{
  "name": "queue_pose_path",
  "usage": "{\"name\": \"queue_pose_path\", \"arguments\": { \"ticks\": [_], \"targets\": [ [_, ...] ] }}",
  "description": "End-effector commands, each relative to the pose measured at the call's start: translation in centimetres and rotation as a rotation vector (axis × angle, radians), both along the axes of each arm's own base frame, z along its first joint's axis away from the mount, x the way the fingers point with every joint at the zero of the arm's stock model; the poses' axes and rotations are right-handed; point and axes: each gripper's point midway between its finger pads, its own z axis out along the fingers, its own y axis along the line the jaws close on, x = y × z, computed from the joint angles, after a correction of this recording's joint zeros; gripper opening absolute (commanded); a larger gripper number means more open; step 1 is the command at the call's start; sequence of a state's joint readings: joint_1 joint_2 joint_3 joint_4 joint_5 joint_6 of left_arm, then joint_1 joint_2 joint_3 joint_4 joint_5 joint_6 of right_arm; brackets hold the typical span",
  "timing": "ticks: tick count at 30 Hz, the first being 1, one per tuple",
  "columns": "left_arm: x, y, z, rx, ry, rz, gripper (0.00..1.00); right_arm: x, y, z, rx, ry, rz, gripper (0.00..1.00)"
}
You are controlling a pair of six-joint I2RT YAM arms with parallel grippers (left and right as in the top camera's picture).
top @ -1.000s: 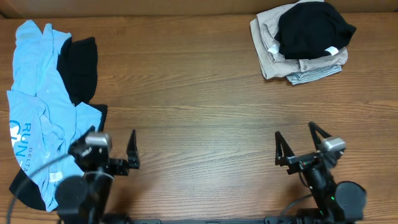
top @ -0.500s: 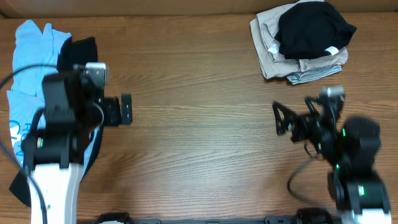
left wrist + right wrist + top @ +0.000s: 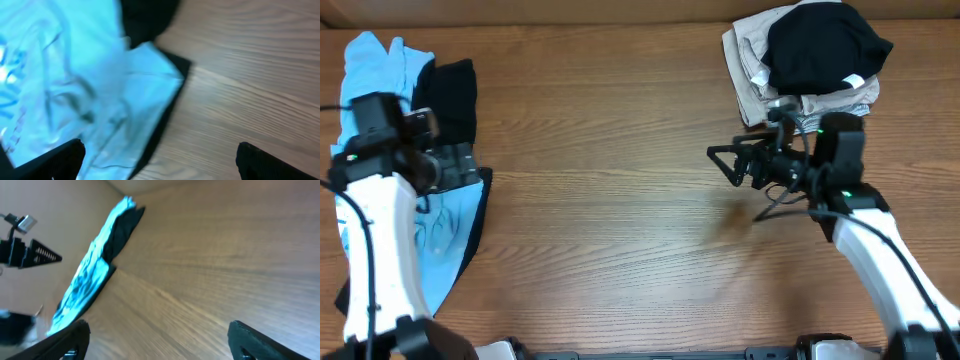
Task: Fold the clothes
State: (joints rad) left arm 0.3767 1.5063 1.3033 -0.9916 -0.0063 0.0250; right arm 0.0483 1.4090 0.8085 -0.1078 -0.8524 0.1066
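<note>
Light blue T-shirt (image 3: 442,215) sits at the table's 9 o'clock edge, rumpled, long axis running 12-to-6. The black garment (image 3: 450,90) is partly under it, showing at the shirt's 1 o'clock side and along the lower hem. Left gripper (image 3: 160,162) hovers right over the shirt's inboard edge, jaws spread wide, nothing in them. In the wrist view the shirt's loose corner lies toward 12 to 1 o'clock from the fingertips. Right gripper (image 3: 723,165) is also wide open and empty, pointing toward 9 o'clock, well apart from the shirt across bare wood. So I'd call this the left arm's grab, and the right would have to cross the table to help. Table (image 3: 620,220) is flat woodgrain with plenty of centre space to spread the shirt. Folded pile (image 3: 810,70) sits at 1 o'clock, just behind the right arm.
</note>
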Motion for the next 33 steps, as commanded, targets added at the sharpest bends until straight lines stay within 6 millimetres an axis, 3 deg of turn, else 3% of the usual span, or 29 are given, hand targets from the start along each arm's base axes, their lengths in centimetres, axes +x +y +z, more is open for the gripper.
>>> {"name": "queue_pose_path", "arguments": {
  "ticks": [1, 5, 10, 18, 27, 29, 33],
  "targets": [
    [-0.2, 3.1, -1.3, 0.021, 0.039, 0.093, 1.00, -0.2, 2.2, -1.1, 0.029, 0.030, 0.083, 0.83],
    [-0.2, 5.5, -3.5, 0.071, 0.104, 0.141, 0.98, 0.5, 3.2, -3.3, -0.018, 0.078, 0.047, 0.74],
    [0.7, 7.3, -5.9, 0.130, 0.147, 0.135, 0.86, 0.8, 4.2, -4.3, -0.093, 0.074, 0.000, 0.70],
    [2.7, 8.1, -10.0, 0.138, 0.177, 0.054, 0.56, 1.0, 5.7, -5.1, -0.188, 0.035, -0.038, 0.66],
    [4.2, 7.6, -14.0, 0.087, 0.188, -0.009, 0.54, 1.1, 5.6, -5.2, -0.202, 0.029, -0.050, 0.66],
    [4.1, 7.6, -14.6, 0.081, 0.199, -0.010, 0.50, 1.1, 5.6, -5.2, -0.202, 0.029, -0.051, 0.66],
    [4.0, 7.5, -15.0, 0.075, 0.209, -0.009, 0.11, 1.3, 5.4, -5.3, -0.214, 0.027, -0.066, 0.66]
  ]
}}
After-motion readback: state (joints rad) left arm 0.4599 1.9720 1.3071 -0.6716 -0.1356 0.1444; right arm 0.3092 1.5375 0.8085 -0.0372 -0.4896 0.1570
